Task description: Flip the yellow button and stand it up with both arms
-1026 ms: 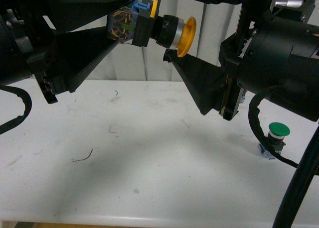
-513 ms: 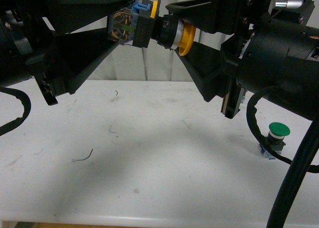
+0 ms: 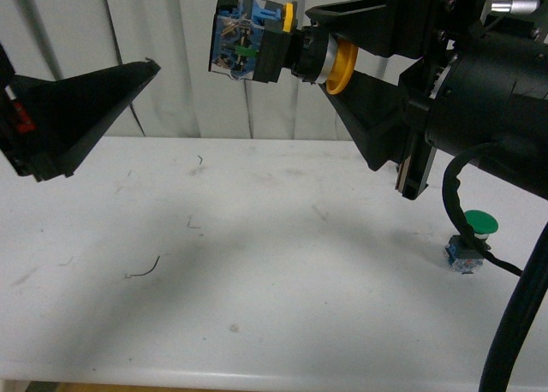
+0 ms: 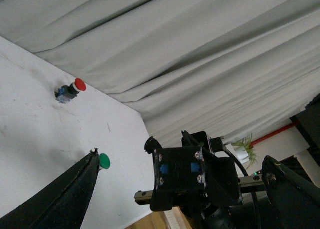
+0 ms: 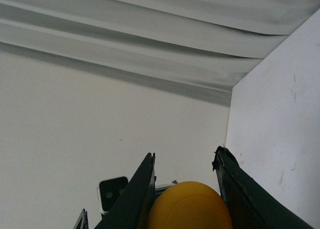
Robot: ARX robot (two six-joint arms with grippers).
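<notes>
left claw [image 3: 147, 69] let go, backed off, open and empty; right claw [image 3: 320, 53] alone clamps button [image 3: 257, 41] by cap [image 3: 342, 65], handover done, stand next

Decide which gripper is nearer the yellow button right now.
Right. The right gripper holds the yellow button by its cap end; the left gripper stands clear of its base.

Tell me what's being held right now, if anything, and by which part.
The right claw holds the yellow button by its cap end, fingers above and below the yellow cap and silver collar. The left claw is open and holds nothing.
</notes>
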